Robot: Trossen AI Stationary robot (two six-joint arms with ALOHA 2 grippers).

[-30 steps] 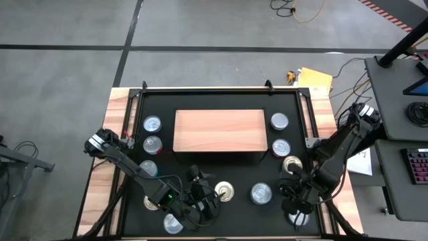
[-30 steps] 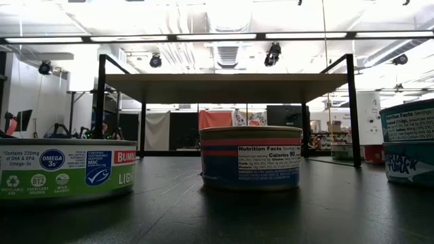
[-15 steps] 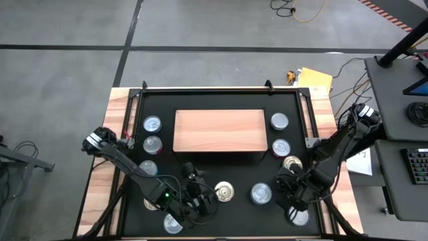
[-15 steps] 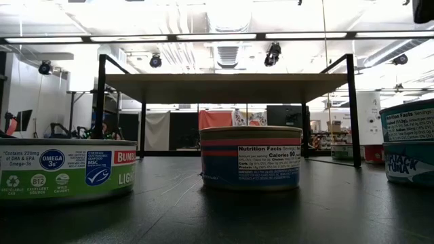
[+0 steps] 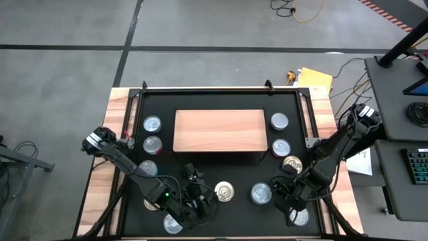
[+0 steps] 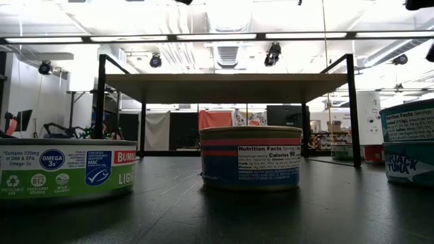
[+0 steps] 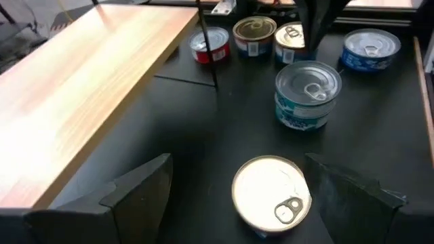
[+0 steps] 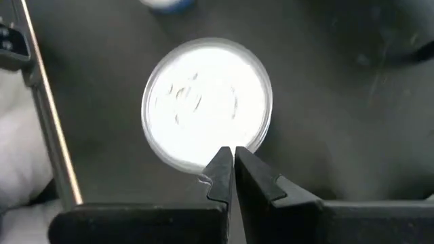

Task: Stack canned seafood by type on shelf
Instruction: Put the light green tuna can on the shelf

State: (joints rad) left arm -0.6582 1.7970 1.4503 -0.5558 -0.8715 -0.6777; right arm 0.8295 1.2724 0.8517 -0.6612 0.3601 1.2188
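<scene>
From overhead I see the shelf (image 5: 219, 130) bare of tins, standing at the back middle of the black mat (image 5: 221, 100). The canned seafood sits all around it on the mat: two tins at its left end (image 5: 152, 124), two at its right end (image 5: 279, 122), the rest nearer the front. My left gripper (image 7: 234, 196) is spread wide over a gold-lidded tin (image 7: 271, 195) that stands between its fingers without touching them. My right gripper (image 8: 229, 163) is pinched fully closed on nothing, poised just above a silver-lidded tin (image 8: 207, 102) near the mat's front right corner.
</scene>
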